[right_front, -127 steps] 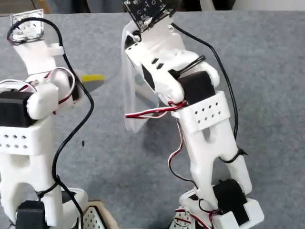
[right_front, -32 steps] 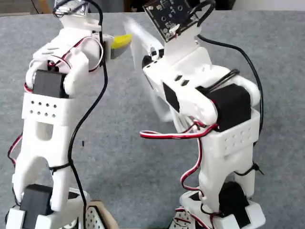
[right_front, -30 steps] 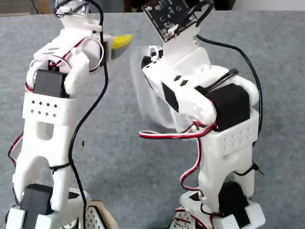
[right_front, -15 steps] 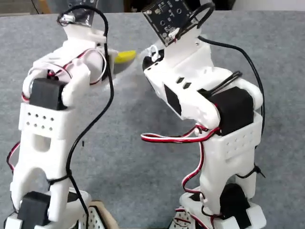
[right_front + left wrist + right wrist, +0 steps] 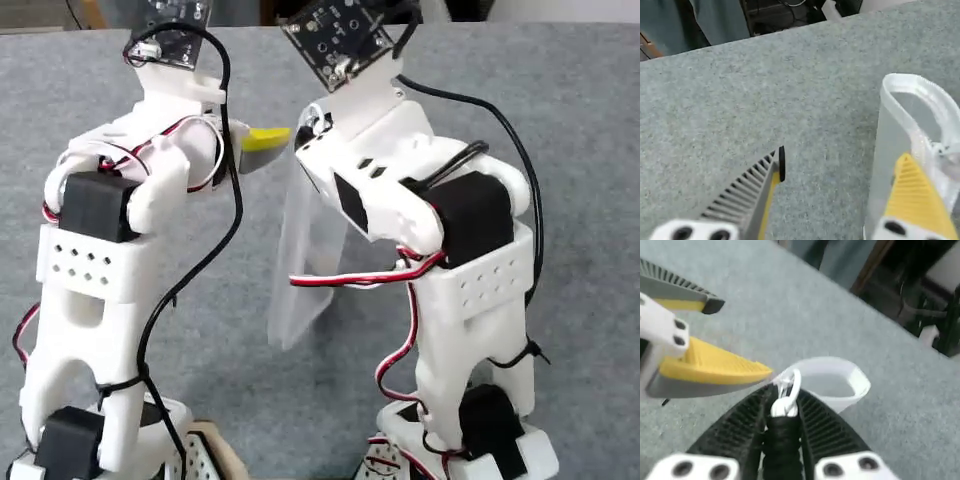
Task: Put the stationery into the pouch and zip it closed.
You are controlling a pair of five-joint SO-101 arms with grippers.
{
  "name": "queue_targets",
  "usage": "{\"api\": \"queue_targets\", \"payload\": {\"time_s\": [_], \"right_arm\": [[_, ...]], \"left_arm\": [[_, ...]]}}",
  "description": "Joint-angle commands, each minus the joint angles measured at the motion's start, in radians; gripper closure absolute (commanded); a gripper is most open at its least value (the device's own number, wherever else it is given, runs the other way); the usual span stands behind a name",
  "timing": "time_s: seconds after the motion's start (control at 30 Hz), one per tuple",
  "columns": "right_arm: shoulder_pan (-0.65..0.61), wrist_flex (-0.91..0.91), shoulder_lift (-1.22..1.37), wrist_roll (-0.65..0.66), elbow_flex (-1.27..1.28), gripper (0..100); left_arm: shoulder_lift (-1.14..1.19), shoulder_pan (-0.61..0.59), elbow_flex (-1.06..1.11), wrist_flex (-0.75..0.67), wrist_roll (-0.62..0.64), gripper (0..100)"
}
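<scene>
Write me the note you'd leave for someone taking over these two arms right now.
Left end effector: open, empty, beside the mouth of the pouch.
Right end effector: shut on the pouch at the zipper pull; the clear pouch hangs from it, mouth open.
Done: pouch picked up and held open.
To do: get the stationery in, then zip it closed. Nothing is inside yet.

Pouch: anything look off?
No. The pouch hangs upright from the right tool, pinched at its zipper end, mouth gaping rather than lying flat. The left tool is open beside the mouth, holding nothing.
</scene>
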Motion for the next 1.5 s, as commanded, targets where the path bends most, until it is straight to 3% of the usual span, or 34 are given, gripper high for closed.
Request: {"api": "queue_targets", "payload": {"time_s": [0.0, 0.27, 0.37, 0.8, 1.07, 1.2, 1.47], "right_arm": [[-0.015, -0.037, -0.042, 0.006, -0.012, 98.6], [-0.011, -0.044, -0.036, 0.005, -0.005, 98.6], [-0.011, -0.080, -0.036, 0.005, 0.010, 98.6], [-0.009, -0.227, -0.036, 0.003, 0.127, 98.6], [-0.009, -0.229, -0.041, -0.032, 0.116, 98.6], [-0.008, -0.233, -0.039, -0.066, 0.116, 98.6], [0.018, -0.229, -0.036, -0.150, 0.050, 98.6]], "left_arm": [[-0.028, 0.010, -0.008, 0.005, -0.003, 65], [-0.029, 0.010, -0.008, 0.005, -0.035, 64], [-0.029, 0.012, -0.019, 0.048, -0.087, 64], [-0.123, 0.012, -0.136, 0.180, -0.083, 65], [-0.123, 0.021, -0.160, 0.201, 0.110, 64], [-0.124, 0.073, -0.140, 0.203, 0.132, 64], [-0.123, 0.062, -0.125, 0.196, 0.135, 64]]}}
